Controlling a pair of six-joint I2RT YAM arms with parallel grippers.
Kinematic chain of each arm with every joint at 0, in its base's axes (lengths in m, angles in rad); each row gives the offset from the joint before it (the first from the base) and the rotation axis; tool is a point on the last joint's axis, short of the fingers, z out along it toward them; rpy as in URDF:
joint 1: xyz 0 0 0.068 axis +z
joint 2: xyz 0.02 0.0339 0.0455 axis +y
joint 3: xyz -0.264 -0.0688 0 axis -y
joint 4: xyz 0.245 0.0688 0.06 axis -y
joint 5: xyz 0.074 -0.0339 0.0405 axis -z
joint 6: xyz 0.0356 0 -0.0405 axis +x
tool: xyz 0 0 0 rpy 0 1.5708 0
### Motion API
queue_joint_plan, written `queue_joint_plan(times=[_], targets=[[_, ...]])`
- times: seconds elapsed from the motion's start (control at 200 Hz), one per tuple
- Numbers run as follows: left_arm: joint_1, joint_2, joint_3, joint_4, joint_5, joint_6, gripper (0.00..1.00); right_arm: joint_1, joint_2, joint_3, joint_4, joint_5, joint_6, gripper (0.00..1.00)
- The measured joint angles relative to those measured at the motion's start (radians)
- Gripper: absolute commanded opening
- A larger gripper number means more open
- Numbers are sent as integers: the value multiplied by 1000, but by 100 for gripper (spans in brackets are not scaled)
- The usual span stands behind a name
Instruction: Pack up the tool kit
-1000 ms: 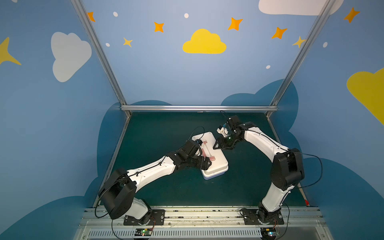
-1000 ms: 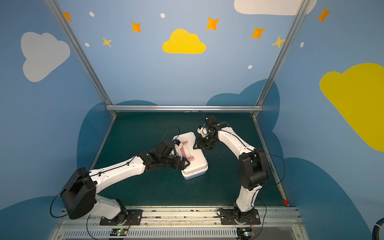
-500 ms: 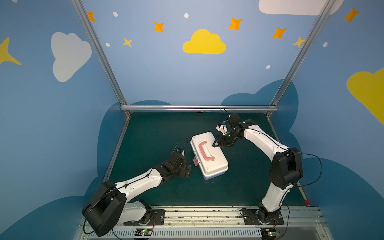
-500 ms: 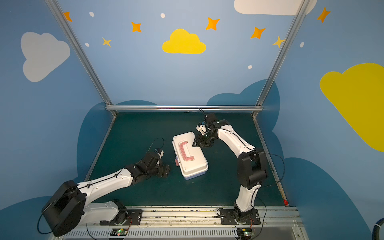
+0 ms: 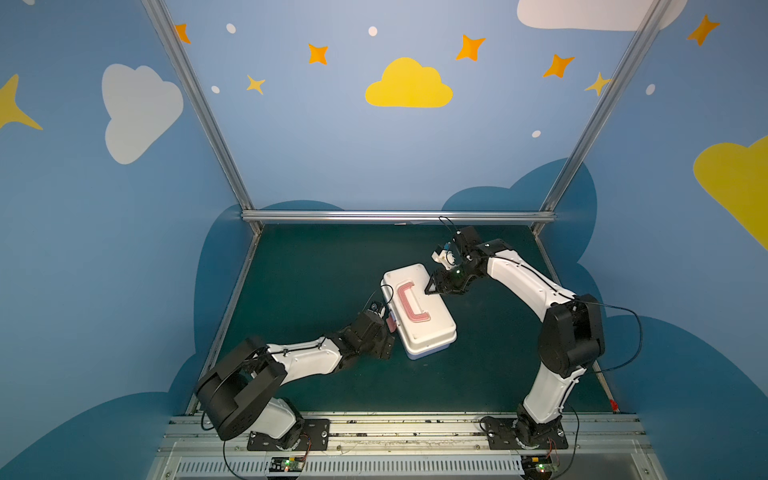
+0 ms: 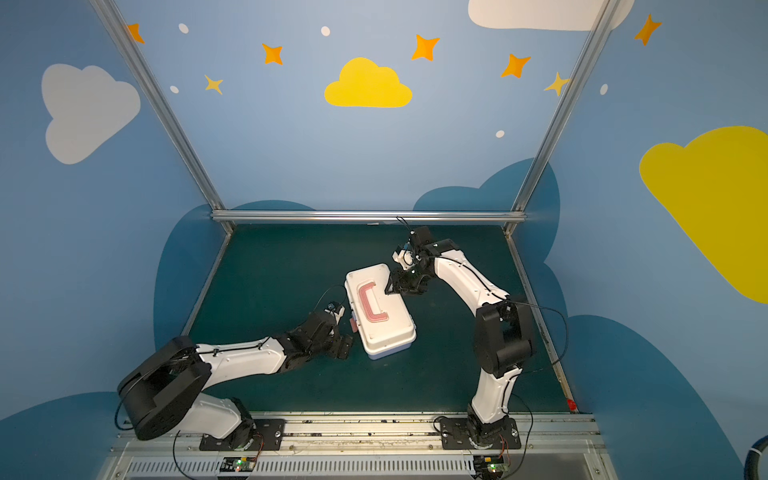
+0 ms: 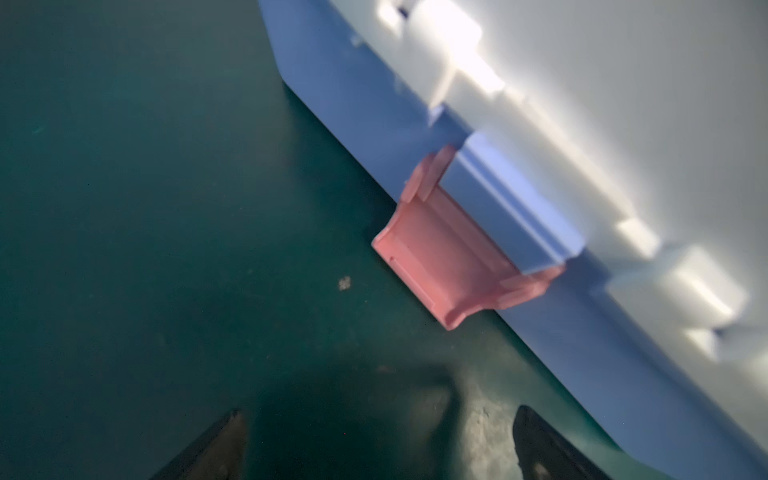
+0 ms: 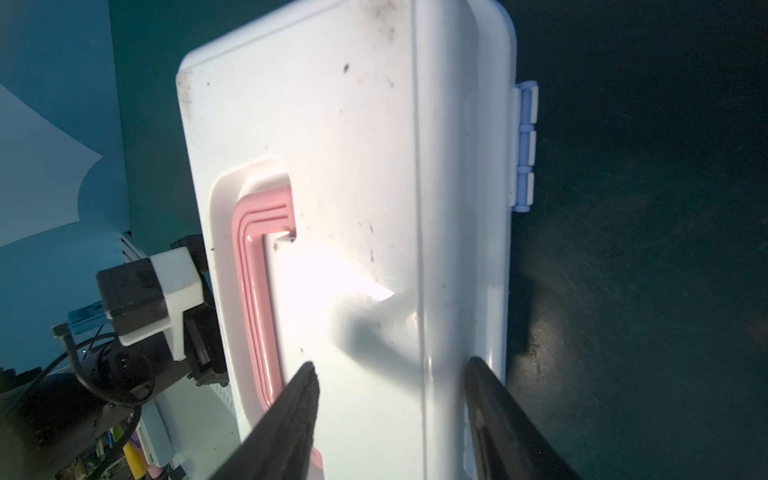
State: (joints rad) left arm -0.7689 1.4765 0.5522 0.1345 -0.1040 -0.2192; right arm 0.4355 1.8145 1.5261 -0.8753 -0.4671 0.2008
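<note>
On the mat [image 5: 311, 270], the closed tool kit [image 5: 432, 328] is being flanked by the left gripper [image 7: 380, 415], open beside its unfastened pink latch [image 7: 449, 257], and the right gripper [image 8: 390, 363], open above its lid [image 8: 353, 124]; unbraced, it risks being shoved by latch pressure.

White-shelled arms [image 5: 307, 358], black joints [image 5: 569, 337], thin black cables [image 5: 619, 308]
</note>
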Motion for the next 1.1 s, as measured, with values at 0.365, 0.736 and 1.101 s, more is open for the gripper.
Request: queue_joint_plan(times=[0.365, 0.736, 1.101], targets=[[-7, 98, 45, 102, -75, 2, 100, -5, 5, -12, 21, -13, 5, 57], [-20, 159, 57, 129, -200, 0, 99, -8, 5, -50, 54, -18, 13, 57], [-27, 53, 50, 33, -246, -21, 99, -13, 3, -60, 67, -31, 27, 56]])
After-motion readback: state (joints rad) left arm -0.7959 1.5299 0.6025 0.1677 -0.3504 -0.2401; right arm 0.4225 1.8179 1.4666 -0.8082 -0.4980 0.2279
